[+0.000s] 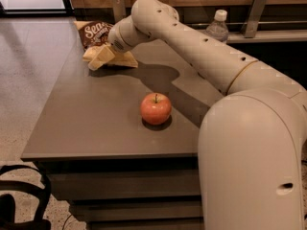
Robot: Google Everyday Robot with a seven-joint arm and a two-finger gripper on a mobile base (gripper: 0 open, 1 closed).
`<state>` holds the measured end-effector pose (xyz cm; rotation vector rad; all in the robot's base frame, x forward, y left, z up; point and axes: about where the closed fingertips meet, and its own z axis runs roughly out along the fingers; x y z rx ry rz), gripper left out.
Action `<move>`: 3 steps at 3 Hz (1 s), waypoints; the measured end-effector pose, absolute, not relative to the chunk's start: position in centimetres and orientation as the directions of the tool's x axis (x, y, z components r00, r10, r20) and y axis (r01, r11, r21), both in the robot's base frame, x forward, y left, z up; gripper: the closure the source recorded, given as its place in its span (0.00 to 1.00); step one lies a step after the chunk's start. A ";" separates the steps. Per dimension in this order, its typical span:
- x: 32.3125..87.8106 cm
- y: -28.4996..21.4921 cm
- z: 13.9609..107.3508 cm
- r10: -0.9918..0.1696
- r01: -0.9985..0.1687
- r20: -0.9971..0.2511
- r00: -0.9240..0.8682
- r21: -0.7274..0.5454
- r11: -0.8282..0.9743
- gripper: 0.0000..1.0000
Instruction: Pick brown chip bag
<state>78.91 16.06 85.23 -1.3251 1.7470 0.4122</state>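
Observation:
The brown chip bag (94, 32) lies at the far left corner of the grey table (91, 123), with its dark brown top and white script towards the back and its pale tan lower half (123, 60) towards me. My gripper (100, 57) reaches across the table from the right and sits low over the pale front part of the bag, covering part of it. The bag rests on the table.
A red apple (156, 108) stands mid-table, nearer the front. A clear water bottle (218, 28) stands at the back right behind my arm. A wooden wall with metal brackets (253, 11) runs along the back. The table's left edge drops to the floor.

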 end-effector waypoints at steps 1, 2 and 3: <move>79.3 16.5 84.2 -0.649 -0.898 -0.759 -0.057 -0.244 0.365 0.18; 79.2 16.7 84.0 -0.647 -0.900 -0.760 -0.057 -0.241 0.363 0.41; 79.2 16.9 83.7 -0.648 -0.902 -0.759 -0.057 -0.239 0.359 0.64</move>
